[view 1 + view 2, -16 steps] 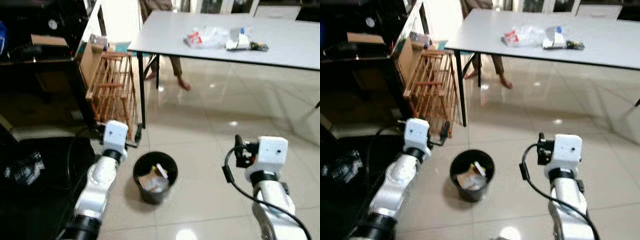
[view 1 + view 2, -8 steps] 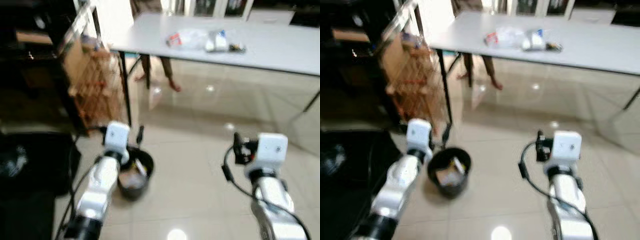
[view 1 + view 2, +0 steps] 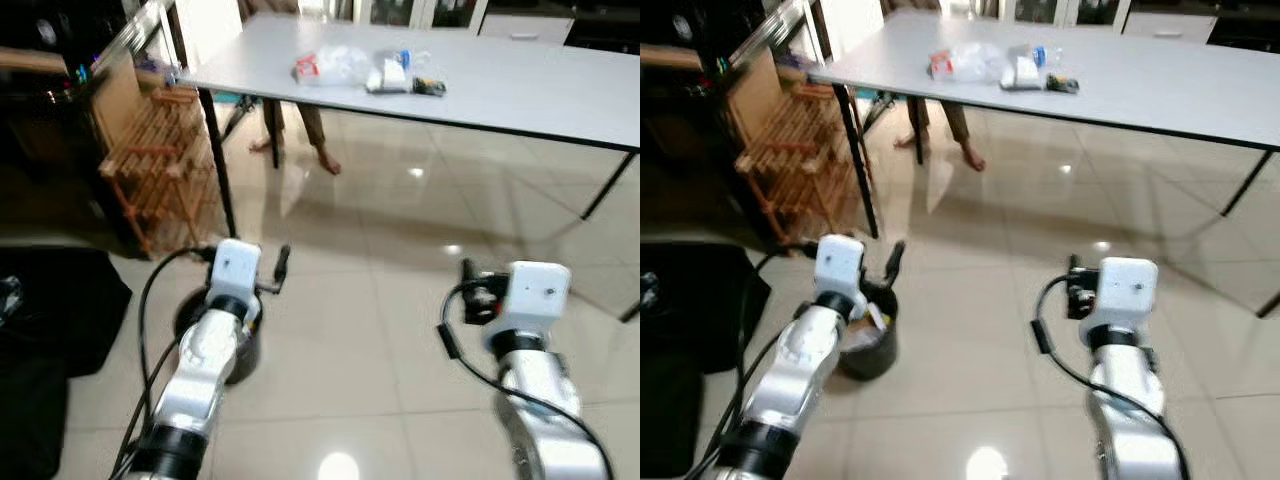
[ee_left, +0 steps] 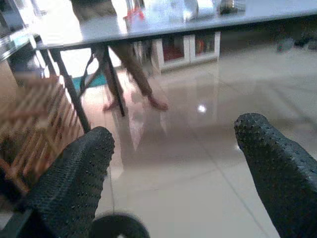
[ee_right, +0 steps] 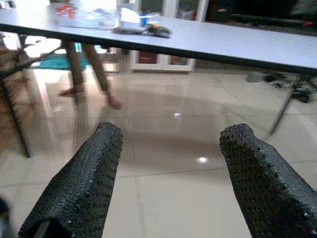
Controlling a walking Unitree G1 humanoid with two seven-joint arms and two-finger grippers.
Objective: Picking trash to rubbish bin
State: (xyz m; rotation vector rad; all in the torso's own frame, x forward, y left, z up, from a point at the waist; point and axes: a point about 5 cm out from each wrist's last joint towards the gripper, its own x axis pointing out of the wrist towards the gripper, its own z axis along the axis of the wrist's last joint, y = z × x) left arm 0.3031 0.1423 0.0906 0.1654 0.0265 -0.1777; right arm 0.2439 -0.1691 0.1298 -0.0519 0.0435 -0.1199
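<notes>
Trash lies on the white table [image 3: 520, 85] ahead: crumpled clear plastic bags [image 3: 335, 65], a white packet [image 3: 385, 76] and a small dark item [image 3: 428, 87]. The black rubbish bin [image 3: 868, 342] stands on the floor at my left, holding paper scraps and half hidden behind my left arm. My left gripper [image 4: 173, 148] is held over the bin's far rim, open and empty. My right gripper [image 5: 171, 144] is raised over bare tiles to the right, also open and empty. Both point toward the table.
A person's bare feet [image 3: 315, 135] stand behind the table's left end. A wooden rack [image 3: 150, 165] leans beside the table leg [image 3: 217, 170]. A black bag [image 3: 50, 310] lies on the floor at my left. Glossy tiles stretch between me and the table.
The camera has swung right, so the bin now sits further left, under my left arm. Both grippers stay open and empty.
</notes>
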